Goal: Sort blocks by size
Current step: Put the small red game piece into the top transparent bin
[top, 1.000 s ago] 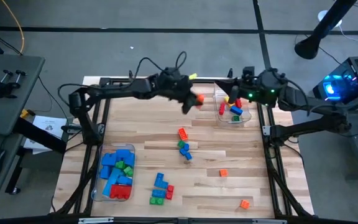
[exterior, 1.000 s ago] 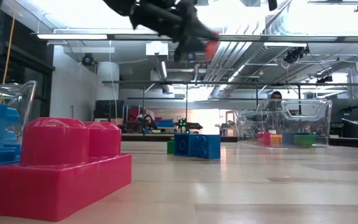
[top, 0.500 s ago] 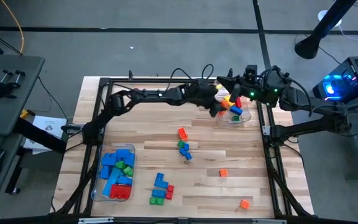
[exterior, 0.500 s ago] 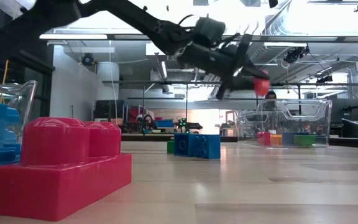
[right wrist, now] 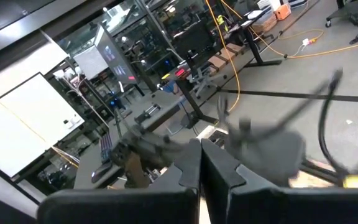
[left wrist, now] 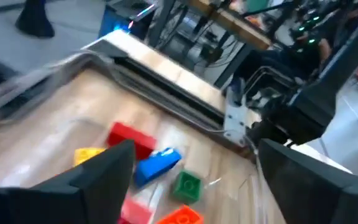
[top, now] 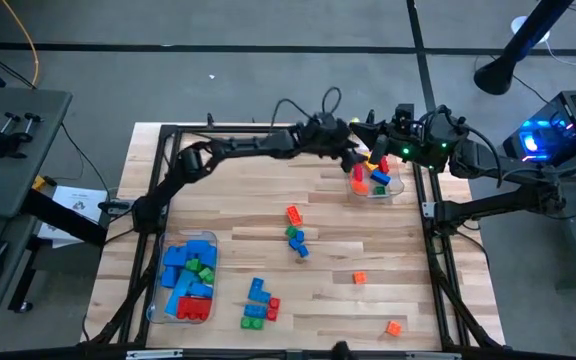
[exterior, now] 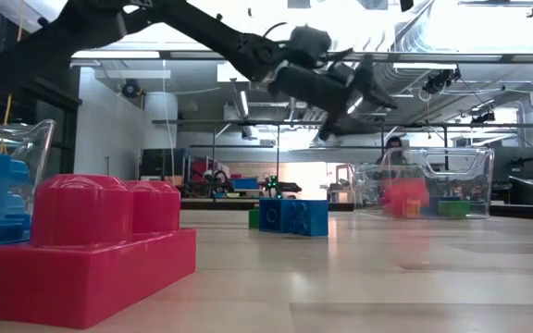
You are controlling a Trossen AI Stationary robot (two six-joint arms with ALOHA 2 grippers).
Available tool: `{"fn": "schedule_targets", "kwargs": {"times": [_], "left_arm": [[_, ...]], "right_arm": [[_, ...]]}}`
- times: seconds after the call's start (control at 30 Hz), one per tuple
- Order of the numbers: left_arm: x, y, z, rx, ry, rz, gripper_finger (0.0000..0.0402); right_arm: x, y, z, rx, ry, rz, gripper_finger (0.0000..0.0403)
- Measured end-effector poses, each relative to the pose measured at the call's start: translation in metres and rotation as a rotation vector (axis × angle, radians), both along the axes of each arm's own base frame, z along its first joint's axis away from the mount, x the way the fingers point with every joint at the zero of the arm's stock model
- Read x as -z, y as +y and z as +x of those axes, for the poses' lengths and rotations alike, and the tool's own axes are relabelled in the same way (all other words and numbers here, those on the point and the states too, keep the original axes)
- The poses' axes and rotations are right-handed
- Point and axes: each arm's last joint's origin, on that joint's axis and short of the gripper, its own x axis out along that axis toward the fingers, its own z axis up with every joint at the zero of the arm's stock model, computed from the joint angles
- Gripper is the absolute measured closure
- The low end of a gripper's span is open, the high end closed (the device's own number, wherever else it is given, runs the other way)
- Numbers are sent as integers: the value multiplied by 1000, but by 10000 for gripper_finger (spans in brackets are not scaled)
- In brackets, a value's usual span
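Observation:
My left gripper [top: 352, 158] hangs open and empty over the clear tub [top: 396, 185] at the table's far right; its fingers stand wide apart in the left wrist view [left wrist: 194, 149]. Small red, yellow, blue, green and orange blocks [left wrist: 157, 163] lie in this tub. In the low view a blurred orange block [exterior: 403, 196] shows inside the tub, below the gripper [exterior: 354, 97]. My right gripper [top: 361, 129] waits shut at the far edge beside the tub, and shows shut in the right wrist view [right wrist: 201, 163].
A second clear tub [top: 206, 242] at the near left holds larger blue, red and green blocks. Loose blocks lie on the wood at mid-table [top: 295, 235], near the front [top: 259, 303] and at the near right [top: 359, 278] [top: 394, 327]. A dark frame [top: 435, 262] borders the table.
My left gripper has carried an orange block toward the table's right edge, from mid-table to above the far-right tub. It has opened and let go; the block has dropped from the fingers into the tub.

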Motion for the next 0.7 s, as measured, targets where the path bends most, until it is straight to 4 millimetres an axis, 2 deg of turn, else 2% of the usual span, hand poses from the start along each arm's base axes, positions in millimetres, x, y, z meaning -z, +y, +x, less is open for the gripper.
{"fn": "schedule_targets", "kwargs": {"times": [0.07,0.13,0.2,0.3,0.4,0.53,0.63,0.7], "left_arm": [[-13,16,-16,-11,56,-5,57],[-29,33,-40,-28,164,29,53],[-46,48,-70,-99,321,84,53],[-58,72,-121,-256,616,129,56],[-53,99,-172,-360,859,64,57],[-34,128,-234,-465,1087,-169,57],[-13,137,-265,-489,1207,-325,57],[-4,137,-276,-467,1257,-366,57]], "right_arm": [[0,0,0,0,0,0,402],[0,0,0,-2,0,0,402],[0,0,0,-9,2,0,402],[1,0,0,-10,13,-7,402],[3,0,1,-9,31,-10,402],[6,-1,6,-9,52,-7,402],[10,-2,11,-10,72,-3,402],[12,-2,15,-9,87,1,402]]}}
